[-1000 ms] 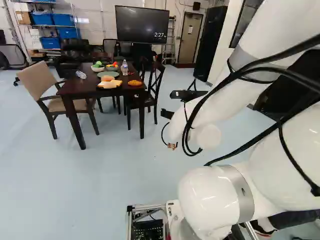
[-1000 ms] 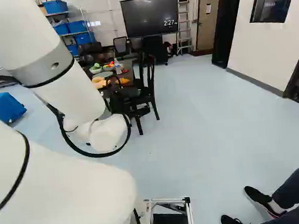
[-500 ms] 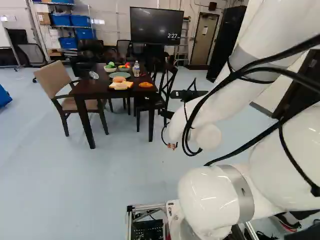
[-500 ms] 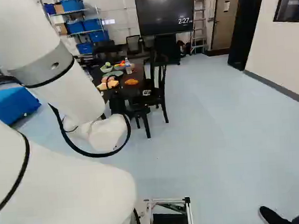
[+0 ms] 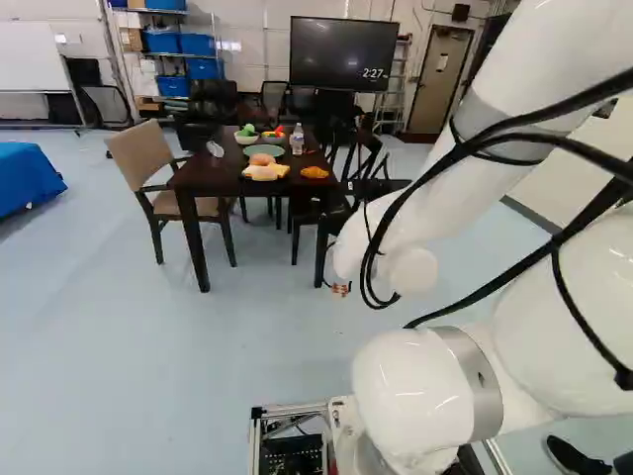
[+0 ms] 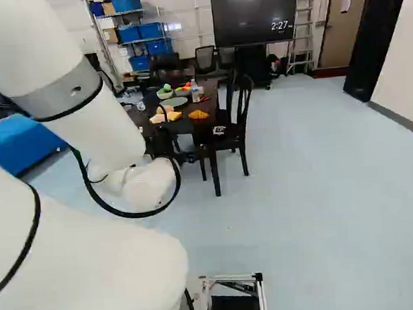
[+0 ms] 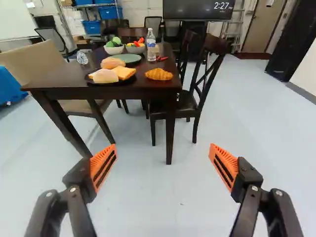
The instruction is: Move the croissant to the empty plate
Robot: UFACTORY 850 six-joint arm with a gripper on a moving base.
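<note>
My gripper is held out ahead of the arm, dark against the chairs in the left base view. In the wrist view the gripper stands wide open, nothing between its orange pads. Beyond it, the golden croissant lies directly on the dark table, close to the near edge and right-hand corner in the left base view. A green plate lies farther back, with no food visible on it. A dark plate bearing bread-like pieces and a yellow slice is beside the croissant.
Two bowls of colourful food and a bottle stand at the table's back. A crumpled clear item lies across from them. Black chairs flank one side, a beige chair the other. A shoe shows near the base.
The base has moved, turning left: the room and table have shifted rightward in both base views. The arm keeps its pose over its lowest joint.
</note>
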